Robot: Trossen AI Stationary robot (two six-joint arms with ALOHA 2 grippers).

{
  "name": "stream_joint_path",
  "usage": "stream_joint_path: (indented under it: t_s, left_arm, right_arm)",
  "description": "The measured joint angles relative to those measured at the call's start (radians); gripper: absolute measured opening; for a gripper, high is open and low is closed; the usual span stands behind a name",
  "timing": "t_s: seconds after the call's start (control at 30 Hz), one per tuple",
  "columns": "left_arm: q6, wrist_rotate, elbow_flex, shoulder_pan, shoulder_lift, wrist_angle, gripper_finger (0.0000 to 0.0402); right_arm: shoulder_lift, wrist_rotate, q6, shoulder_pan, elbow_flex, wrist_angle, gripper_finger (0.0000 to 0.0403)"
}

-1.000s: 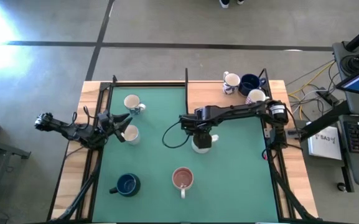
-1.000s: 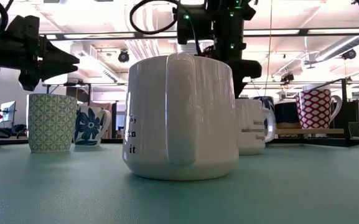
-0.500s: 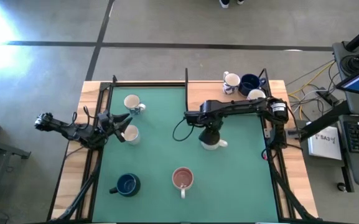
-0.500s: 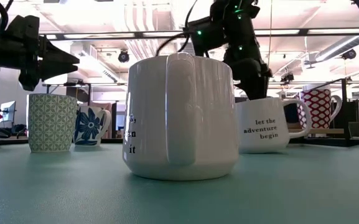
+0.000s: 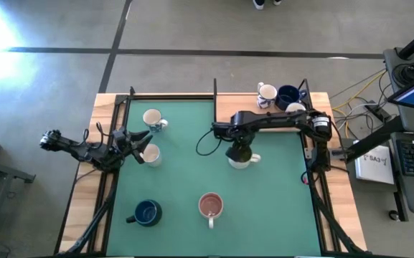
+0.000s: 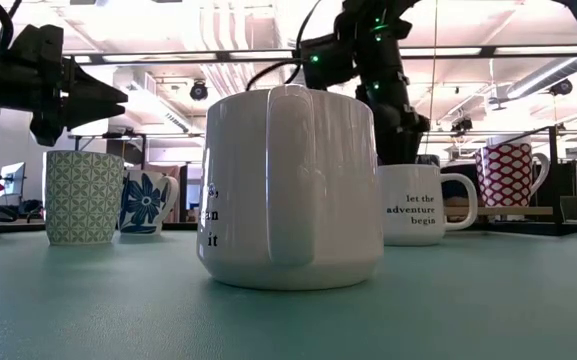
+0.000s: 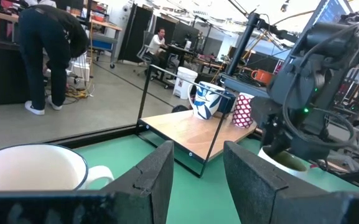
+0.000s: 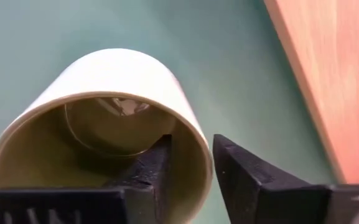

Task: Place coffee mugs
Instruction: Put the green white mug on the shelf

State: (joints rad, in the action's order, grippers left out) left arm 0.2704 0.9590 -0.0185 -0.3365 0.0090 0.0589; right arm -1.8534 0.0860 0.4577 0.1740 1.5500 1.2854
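Right gripper [image 5: 240,152] directly over a white mug printed "let the adventure begin" [image 6: 420,205], upright on the green mat [image 5: 185,179], toward the mat's right half. In the right wrist view, one dark finger [image 8: 149,169] inside the cup, the other outside, the rim wall between them; gap narrow, whether actually pinching the wall cannot be told. Handle of this mug pointing toward the mat's right edge in the high view.

Left gripper [image 5: 140,142] at the mat's left edge, fingers spread apart and holding nothing, just beside a patterned cream mug [image 5: 150,155]. A floral white mug [image 5: 153,119] farther toward the mat's back edge on the same side.

Near the mat's front edge: a dark blue mug [image 5: 146,212] to the left, a pink-lined mug [image 5: 210,206] near the middle.

Off the mat, on the wooden shelf [image 5: 242,104] behind its back right corner: three more mugs close together, one white patterned [image 5: 267,94], one dark blue [image 5: 288,96], one red-dotted white [image 6: 508,175].
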Motion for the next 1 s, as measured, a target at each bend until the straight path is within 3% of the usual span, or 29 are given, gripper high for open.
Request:
stream_joint_path:
  t_s: [0.27,0.43,1.0]
  left_arm:
    - [0.000,0.000,0.000,0.000,0.000,0.000,0.0123]
    - [0.000,0.000,0.000,0.000,0.000,0.000,0.0123]
    - [0.000,0.000,0.000,0.000,0.000,0.000,0.0123]
  right_arm:
    - [0.014,0.055,-0.372,-0.003,0.031,-0.001,0.0120]
    - [0.011,0.083,-0.522,-0.003,0.031,-0.028,0.0116]
    - [0.011,-0.001,-0.606,-0.004,0.031,-0.172,0.0104]
